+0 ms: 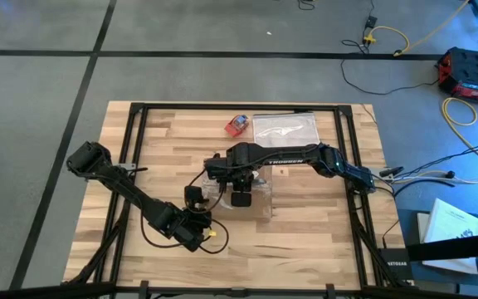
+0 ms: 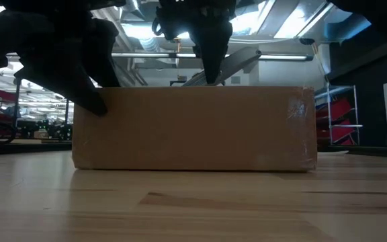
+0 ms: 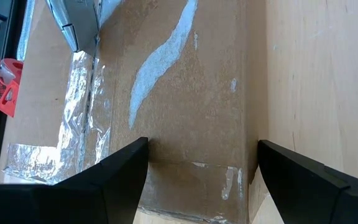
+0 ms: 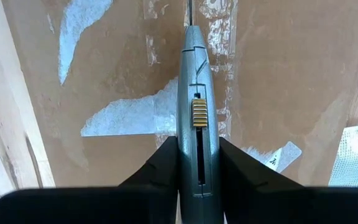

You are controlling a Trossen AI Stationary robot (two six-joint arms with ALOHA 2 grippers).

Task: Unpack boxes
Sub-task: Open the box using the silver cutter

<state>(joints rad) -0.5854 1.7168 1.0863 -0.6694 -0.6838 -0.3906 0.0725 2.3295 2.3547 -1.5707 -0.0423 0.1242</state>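
Cardboard box (image 4: 104,93) lay under the right claw (image 4: 197,180), clamped on a grey utility knife (image 4: 196,118). Left claw (image 3: 197,180) straddled the box's end, spread wide and holding nothing.

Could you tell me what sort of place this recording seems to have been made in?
Probably a workshop or warehouse-style lab. A wooden table in a black frame stands on a grey concrete floor marked with dark lines, loose yellow cables trail across it, and the low view shows open ceiling strip lights.

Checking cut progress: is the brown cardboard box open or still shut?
Shut. The shallow brown cardboard box has its flaps flat, clear tape across the seam, grey utility knife on it.
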